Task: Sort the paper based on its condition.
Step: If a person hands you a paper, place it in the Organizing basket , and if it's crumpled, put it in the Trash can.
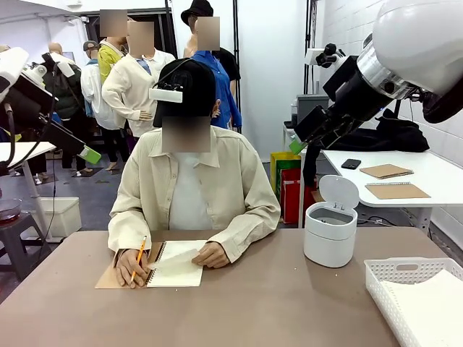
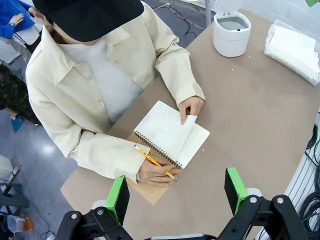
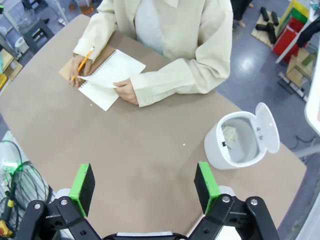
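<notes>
Left claw [image 2: 176,177], right claw [image 3: 144,169] gape; bin [image 3: 219,150] holds crumpled paper [image 3: 229,135], basket [image 1: 405,269] flat sheets [image 1: 434,311].

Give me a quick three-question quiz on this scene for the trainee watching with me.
1. True or false: the lid of the white bin stands open.
2. What holds the pencil? A a cup; B the person's hand; C nothing, it lies loose.
3. Fill in: the flat white sheets lie in the white ___.
Key: 1 true; 2 B; 3 basket.
</notes>
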`<action>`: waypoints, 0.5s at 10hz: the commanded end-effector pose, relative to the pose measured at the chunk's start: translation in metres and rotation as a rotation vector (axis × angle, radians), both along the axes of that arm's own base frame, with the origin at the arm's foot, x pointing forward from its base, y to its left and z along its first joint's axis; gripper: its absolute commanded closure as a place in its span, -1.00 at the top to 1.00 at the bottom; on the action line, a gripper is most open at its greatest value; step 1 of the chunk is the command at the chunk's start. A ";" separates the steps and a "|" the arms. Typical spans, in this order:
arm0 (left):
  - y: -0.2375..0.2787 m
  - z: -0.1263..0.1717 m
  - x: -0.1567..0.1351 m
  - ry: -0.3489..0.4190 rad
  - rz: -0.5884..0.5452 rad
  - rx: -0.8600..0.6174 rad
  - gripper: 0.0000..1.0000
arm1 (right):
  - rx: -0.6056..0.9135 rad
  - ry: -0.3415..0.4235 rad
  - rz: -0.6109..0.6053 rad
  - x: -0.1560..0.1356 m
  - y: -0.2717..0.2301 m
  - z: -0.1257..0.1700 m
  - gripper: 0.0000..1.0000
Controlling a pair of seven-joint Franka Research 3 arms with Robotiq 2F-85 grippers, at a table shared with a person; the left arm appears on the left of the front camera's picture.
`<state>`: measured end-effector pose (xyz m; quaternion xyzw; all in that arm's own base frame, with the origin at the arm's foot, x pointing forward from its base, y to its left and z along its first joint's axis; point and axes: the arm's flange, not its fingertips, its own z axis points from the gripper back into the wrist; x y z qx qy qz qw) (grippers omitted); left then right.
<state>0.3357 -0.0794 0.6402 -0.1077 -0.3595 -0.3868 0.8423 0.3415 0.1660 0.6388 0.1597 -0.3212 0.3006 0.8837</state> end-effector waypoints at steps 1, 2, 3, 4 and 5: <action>0.000 0.000 0.000 0.003 -0.002 -0.009 1.00 | 0.000 0.000 0.000 0.000 0.000 0.000 1.00; 0.000 0.000 0.000 0.003 -0.002 -0.009 1.00 | 0.000 0.000 0.000 0.000 0.000 0.000 1.00; 0.000 0.000 0.000 0.003 -0.002 -0.009 1.00 | 0.000 0.000 0.000 0.000 0.000 0.000 1.00; 0.000 0.000 0.000 0.003 -0.002 -0.009 1.00 | 0.000 0.000 0.000 0.000 0.000 0.000 1.00; 0.000 0.000 0.000 0.003 -0.002 -0.009 1.00 | 0.000 0.000 0.000 0.000 0.000 0.000 1.00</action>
